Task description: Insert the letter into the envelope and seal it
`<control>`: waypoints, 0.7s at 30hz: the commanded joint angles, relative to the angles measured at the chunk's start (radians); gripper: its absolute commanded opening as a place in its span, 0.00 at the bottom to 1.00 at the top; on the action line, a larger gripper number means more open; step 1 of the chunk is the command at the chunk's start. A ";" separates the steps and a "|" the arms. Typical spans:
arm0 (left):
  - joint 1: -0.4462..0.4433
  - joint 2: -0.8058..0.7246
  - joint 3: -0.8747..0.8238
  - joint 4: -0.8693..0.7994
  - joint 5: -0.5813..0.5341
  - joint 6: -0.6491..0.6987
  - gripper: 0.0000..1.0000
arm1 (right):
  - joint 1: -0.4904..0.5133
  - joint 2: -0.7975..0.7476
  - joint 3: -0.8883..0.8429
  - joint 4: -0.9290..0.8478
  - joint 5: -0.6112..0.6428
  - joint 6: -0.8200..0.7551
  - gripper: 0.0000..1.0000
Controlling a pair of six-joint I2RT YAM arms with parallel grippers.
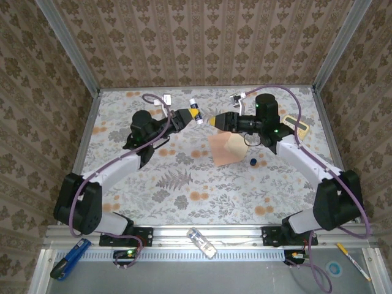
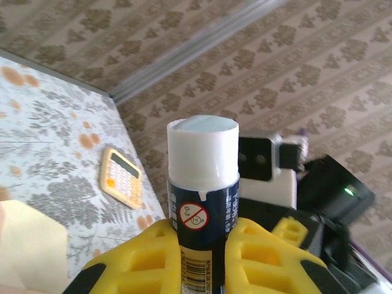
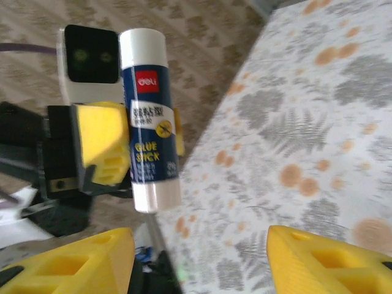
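While the glue stick is pinched by the left gripper and the right gripper is spread wide, the envelope is seen flat on the table underneath; stick could easily be knocked loose if grabbed off-centre, tbh.

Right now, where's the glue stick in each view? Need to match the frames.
Top external: glue stick upper centre, between the left gripper and right gripper.
Left wrist: centre, upright.
Right wrist: upper left, vertical.
Shared landmark: the left gripper's yellow fingers clamping it, also at.
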 commanded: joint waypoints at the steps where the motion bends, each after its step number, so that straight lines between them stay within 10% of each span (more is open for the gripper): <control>1: -0.011 -0.060 0.023 -0.195 -0.132 0.095 0.05 | 0.082 -0.059 0.076 -0.273 0.292 -0.165 0.62; 8: -0.081 -0.113 0.091 -0.463 -0.326 0.191 0.03 | 0.263 0.008 0.187 -0.413 0.661 -0.246 0.63; 21: -0.106 -0.135 0.077 -0.435 -0.341 0.157 0.03 | 0.330 0.145 0.286 -0.431 0.735 -0.257 0.59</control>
